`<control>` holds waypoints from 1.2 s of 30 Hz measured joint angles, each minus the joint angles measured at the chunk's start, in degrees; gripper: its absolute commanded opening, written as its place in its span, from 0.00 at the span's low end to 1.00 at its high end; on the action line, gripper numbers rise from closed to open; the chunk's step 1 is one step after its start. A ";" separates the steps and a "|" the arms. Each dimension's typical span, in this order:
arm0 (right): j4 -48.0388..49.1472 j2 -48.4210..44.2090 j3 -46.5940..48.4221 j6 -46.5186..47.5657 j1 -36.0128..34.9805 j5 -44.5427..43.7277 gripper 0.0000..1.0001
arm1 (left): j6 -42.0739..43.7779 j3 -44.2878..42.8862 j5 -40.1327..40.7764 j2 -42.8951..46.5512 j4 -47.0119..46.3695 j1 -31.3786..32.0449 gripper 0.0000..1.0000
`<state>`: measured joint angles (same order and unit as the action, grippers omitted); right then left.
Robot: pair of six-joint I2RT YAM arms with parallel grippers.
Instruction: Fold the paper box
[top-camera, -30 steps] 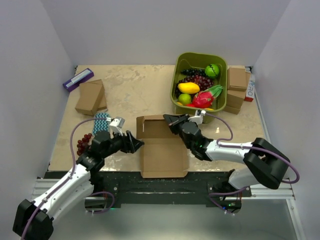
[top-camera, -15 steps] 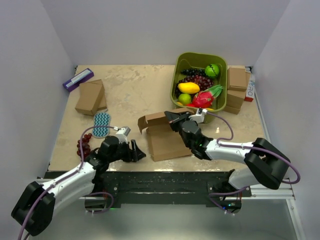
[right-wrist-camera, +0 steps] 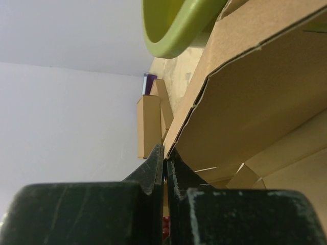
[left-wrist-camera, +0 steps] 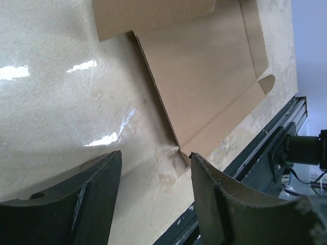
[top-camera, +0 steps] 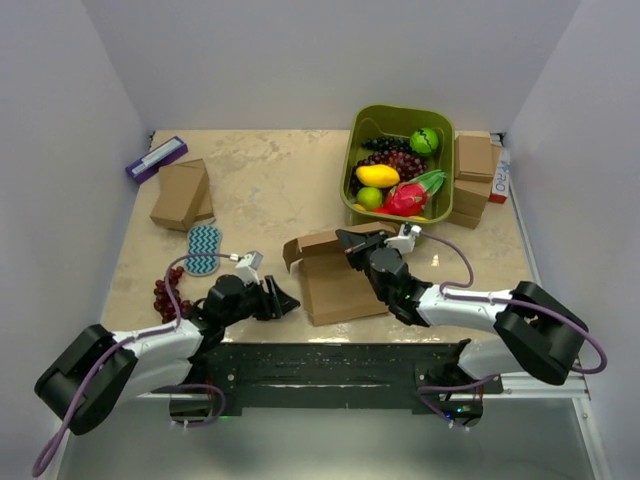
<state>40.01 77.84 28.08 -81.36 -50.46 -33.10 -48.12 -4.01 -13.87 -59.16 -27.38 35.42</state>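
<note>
From above, the thin, flat, plain brown corrugated cardboard paper box (top-camera: 340, 288) lies on the beige marbled tabletop (top-camera: 280, 180). It is in the middle near the near edge, between the two arms, and its far flap is lifted. The right tool (top-camera: 350, 241) sits at this raised flap, closed on its edge. The left tool (top-camera: 284, 300) is low over the tabletop, just left of the box, with its jaws apart and holding nothing. Far right of the box stands a green plastic bin (top-camera: 400, 110) with toy fruit, and a stack of small brown cardboard boxes (top-camera: 474, 175) is right of it. At the far left are another small brown cardboard box (top-camera: 181, 193) and a flat purple box (top-camera: 155, 158). A teal zigzag pad (top-camera: 204, 247) and a dark red bunch of grapes (top-camera: 166, 291) lie left of the left tool.

In the left wrist view, the two dark fingers (left-wrist-camera: 92, 199) stand apart with bare tabletop between them. A corner of the paper box is just beyond the gap, close to one fingertip. I cannot tell if it touches.

In the right wrist view, the fingertips (right-wrist-camera: 156, 163) press together and pinch the thin edge of the raised flap. The green bin is beyond it.
</note>
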 measured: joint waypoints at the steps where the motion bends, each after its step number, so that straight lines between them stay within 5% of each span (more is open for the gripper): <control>1: -0.07 -0.26 -0.42 -0.09 0.00 0.00 0.00 | -0.44 0.00 0.46 -0.98 -1.44 0.48 0.59; 9: -0.26 -3.19 -4.48 -1.62 -0.17 -0.09 0.00 | -1.20 -0.61 3.96 -6.75 -7.72 4.02 0.57; 25: -0.46 -5.46 -8.02 -3.72 -0.59 -0.83 0.00 | 13.73 -14.08 10.43 4.48 3.08 4.09 0.56; 36: -0.42 -5.46 -8.02 -4.13 -0.37 -2.38 0.00 | 9.64 -17.99 7.89 -2.25 2.51 4.09 0.52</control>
<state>39.59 72.38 20.05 -85.49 -50.83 -35.48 -38.48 -22.00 -5.98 -61.41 -24.86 39.51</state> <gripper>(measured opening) 0.018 0.497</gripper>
